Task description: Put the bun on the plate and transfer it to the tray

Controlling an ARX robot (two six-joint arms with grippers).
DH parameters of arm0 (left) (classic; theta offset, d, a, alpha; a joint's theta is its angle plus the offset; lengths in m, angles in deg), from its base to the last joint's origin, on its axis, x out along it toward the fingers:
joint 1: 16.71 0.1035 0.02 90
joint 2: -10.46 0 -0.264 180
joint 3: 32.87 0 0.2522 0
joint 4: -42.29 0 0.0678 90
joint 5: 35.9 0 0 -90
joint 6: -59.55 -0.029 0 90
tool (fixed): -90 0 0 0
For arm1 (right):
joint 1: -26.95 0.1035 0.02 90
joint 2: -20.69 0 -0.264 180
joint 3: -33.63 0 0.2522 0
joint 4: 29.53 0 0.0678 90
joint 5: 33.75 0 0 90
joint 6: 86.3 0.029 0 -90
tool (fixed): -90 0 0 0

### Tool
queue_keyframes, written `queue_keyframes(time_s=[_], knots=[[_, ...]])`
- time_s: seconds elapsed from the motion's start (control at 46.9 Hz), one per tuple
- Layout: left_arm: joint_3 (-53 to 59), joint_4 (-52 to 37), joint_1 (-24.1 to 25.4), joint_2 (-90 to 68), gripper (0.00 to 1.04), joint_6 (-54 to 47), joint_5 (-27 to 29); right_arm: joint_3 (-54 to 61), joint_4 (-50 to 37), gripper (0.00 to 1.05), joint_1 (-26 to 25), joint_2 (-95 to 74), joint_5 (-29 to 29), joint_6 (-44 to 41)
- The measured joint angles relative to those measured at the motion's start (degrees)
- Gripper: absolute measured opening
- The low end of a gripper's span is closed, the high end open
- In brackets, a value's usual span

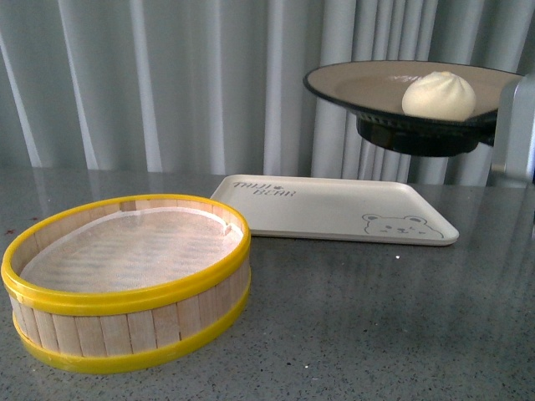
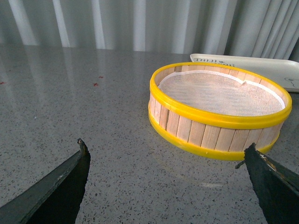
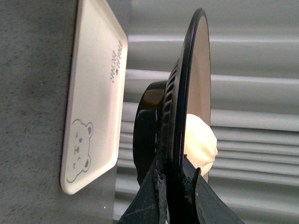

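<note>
Hovering near the steamer basket (image 1: 125, 276), the left gripper (image 2: 166, 147) shows jaws apart; rightward, the plate (image 1: 368, 83) — bun (image 1: 439, 94) aboard, jaws of the right gripper (image 3: 174, 181) clamped on its rim — hangs above the tray (image 1: 334, 209) and should descend level, slowly.

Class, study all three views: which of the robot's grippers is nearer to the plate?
Right. The right gripper is clamped on the rim of the plate, holding it in the air. The left gripper hangs open, low over the table beside the steamer basket, apart from the plate.
</note>
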Motion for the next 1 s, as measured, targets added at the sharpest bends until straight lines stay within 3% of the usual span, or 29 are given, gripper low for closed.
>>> queue_keyframes(time_s=[0.192,0.299,0.533,1.002], knots=[[0.00,0.00,0.00,0.00,0.98,0.00,-0.02,-6.64,1.20,0.02,-2.27,-4.44,3.45,7.17],[0.00,0.00,0.00,0.00,0.98,0.00,0.00,-10.91,5.25,0.02,-4.20,-8.13,8.26,8.22],[0.00,0.00,0.00,0.00,0.98,0.00,0.00,-18.82,13.79,0.02,-7.21,-16.39,12.74,3.96],[0.00,0.00,0.00,0.00,0.98,0.00,0.00,-31.43,18.43,0.02,-11.85,-31.91,14.58,-2.29]])
